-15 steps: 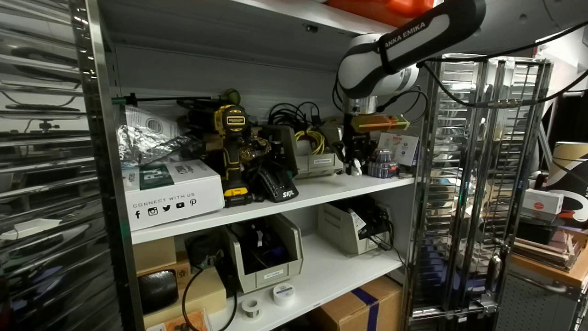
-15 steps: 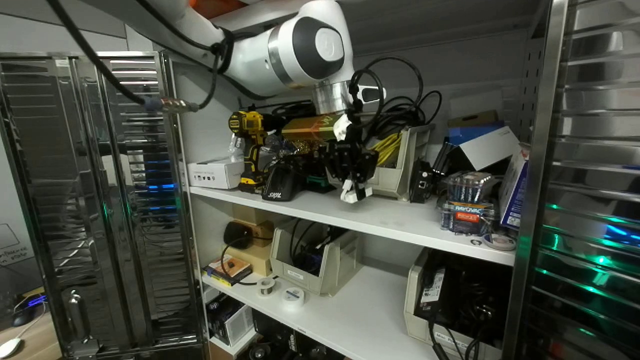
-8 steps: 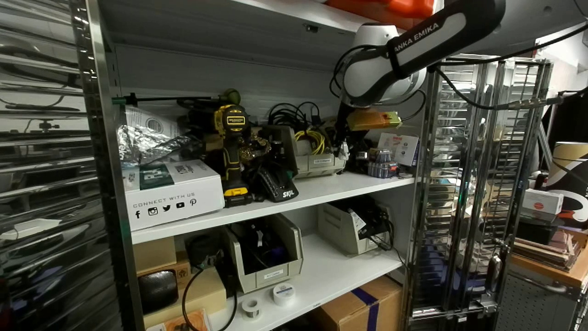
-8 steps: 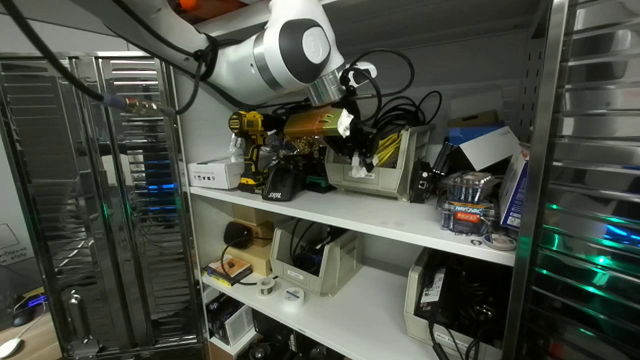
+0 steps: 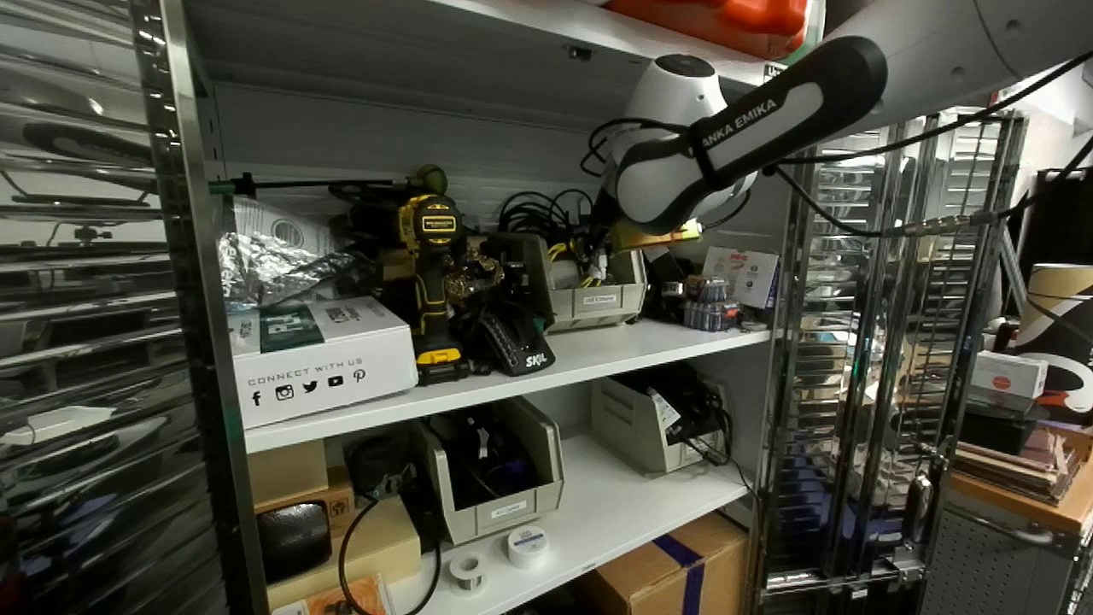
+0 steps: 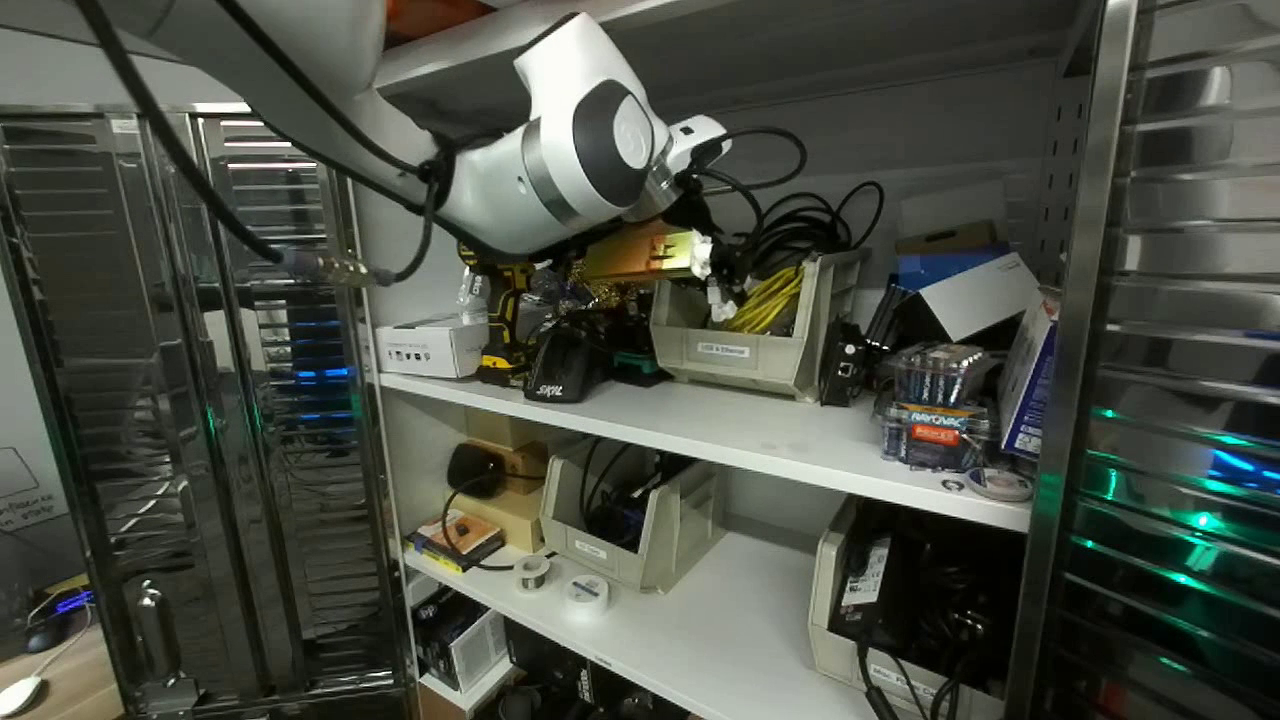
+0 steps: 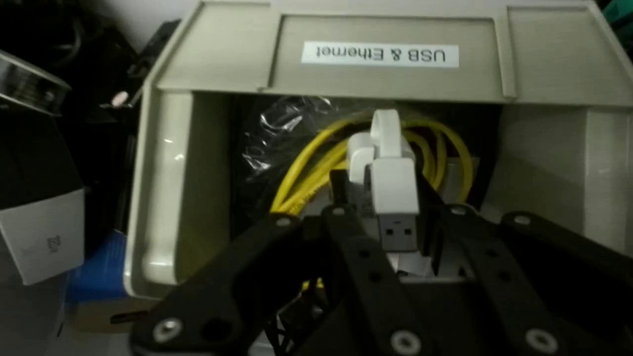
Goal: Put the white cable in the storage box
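The white cable (image 7: 394, 185) is a short loop with a USB plug. My gripper (image 7: 383, 198) is shut on it; the plug sits between the black fingers in the wrist view. The storage box (image 7: 217, 64) is an off-white bin labelled "USB & Ethernet" on the upper shelf. It shows in both exterior views (image 5: 568, 306) (image 6: 685, 345). My gripper (image 6: 730, 275) is tilted and holds the cable (image 6: 717, 302) over the box opening. Yellow cable (image 7: 309, 180) and clear plastic lie inside the box. The box's back part is hidden behind my gripper in the wrist view.
Black cables (image 6: 800, 220) rise behind the box. A SKIL charger (image 6: 560, 365) and a yellow drill (image 6: 507, 320) stand on one side. A black device (image 6: 843, 365) and battery packs (image 6: 935, 410) stand on the other. The higher shelf (image 5: 512, 17) is overhead.
My gripper has risen from in front of the storage box and moved back over its opening, tilting as it went. The white cable has moved with it and stays in the fingers.
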`<state>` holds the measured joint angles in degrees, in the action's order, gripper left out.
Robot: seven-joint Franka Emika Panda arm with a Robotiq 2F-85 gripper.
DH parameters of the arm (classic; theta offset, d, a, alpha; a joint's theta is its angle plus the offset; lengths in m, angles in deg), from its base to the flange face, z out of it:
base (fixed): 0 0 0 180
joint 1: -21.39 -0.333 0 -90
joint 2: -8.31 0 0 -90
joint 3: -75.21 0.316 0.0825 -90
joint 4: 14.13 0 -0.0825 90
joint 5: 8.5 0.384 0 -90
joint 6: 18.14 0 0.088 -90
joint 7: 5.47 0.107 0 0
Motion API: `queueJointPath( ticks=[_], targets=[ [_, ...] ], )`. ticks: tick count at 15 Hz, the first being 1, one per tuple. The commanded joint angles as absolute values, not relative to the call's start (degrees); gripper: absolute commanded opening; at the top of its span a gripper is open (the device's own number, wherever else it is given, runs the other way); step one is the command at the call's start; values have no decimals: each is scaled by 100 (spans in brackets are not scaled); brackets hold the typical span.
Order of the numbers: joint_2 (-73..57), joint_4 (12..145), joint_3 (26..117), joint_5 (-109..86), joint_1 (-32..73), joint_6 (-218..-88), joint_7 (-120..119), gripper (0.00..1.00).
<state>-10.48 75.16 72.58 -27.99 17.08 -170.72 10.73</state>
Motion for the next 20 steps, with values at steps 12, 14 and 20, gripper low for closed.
queueJointPath(
  ticks=[12, 14, 20],
  targets=[
    [-1717, 6753, 7117, -3126, 1698, -17751, 850, 100],
    [-1458, 7208, 7063, -3227, 1645, -17983, 951, 100],
    [-532, 9143, 7010, -3405, 1589, -18841, 1329, 99]
  ],
)
